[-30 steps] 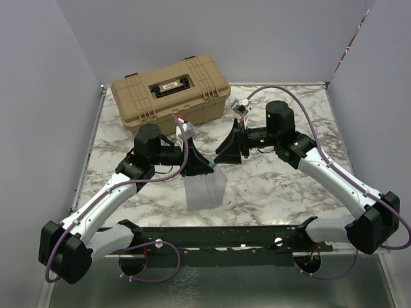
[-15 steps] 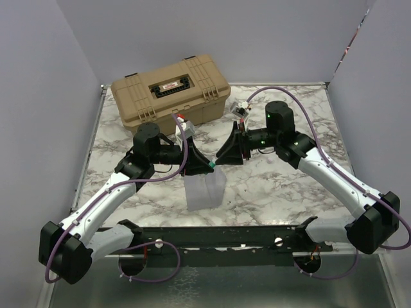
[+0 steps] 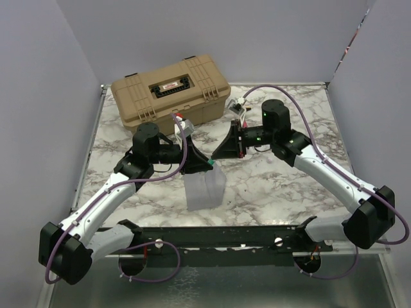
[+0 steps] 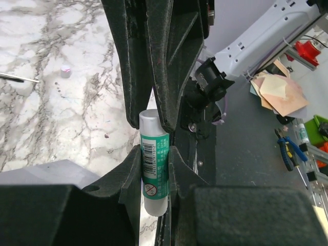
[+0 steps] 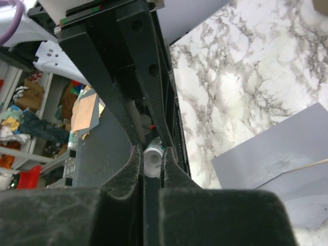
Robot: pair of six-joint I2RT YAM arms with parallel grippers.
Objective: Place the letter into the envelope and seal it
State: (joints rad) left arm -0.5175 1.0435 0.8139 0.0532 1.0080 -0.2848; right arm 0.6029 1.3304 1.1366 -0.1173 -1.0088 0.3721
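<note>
At centre of the overhead frame, your two grippers meet tip to tip over the upper edge of the envelope (image 3: 205,191), which lies on the marble table (image 3: 276,186). Your left gripper (image 4: 154,177) is clenched on a green-labelled glue stick (image 4: 155,164), gripping its body from both sides. Your right gripper (image 5: 152,159) is closed on the stick's pale cap (image 4: 149,119); both fingers touch it in the right wrist view. At upper left of the overhead frame a tan case (image 3: 170,96) stands closed, well apart from the envelope. At upper left of the left wrist view, a small lilac object (image 4: 65,70) sits on the marble; its identity cannot be told.
</note>
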